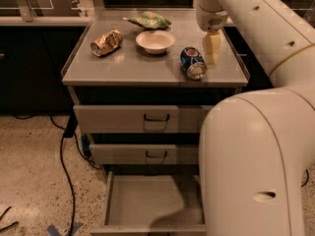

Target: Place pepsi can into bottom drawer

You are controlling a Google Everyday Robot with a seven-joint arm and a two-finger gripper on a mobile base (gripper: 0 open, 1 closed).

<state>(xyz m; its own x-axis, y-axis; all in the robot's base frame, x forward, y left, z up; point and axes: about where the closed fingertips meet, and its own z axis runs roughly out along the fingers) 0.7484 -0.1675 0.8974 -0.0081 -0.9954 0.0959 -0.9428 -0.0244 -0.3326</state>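
The pepsi can (193,63), blue with silver ends, lies on its side on the right part of the grey cabinet top (123,68), its end facing the front edge. My gripper (212,46) hangs just to the right of the can and slightly behind it, well above the cabinet top and holding nothing. The bottom drawer (110,196) is pulled out at the foot of the cabinet, its bare grey floor showing. My arm's large white link (256,166) hides the drawer's right side.
A crushed gold-brown can (106,42) lies at the left of the top, a white bowl (155,41) in the middle, a green bag (150,19) behind it. Two shut drawer fronts (142,118) (147,154) sit above the open drawer. A black cable (66,151) runs across the floor at left.
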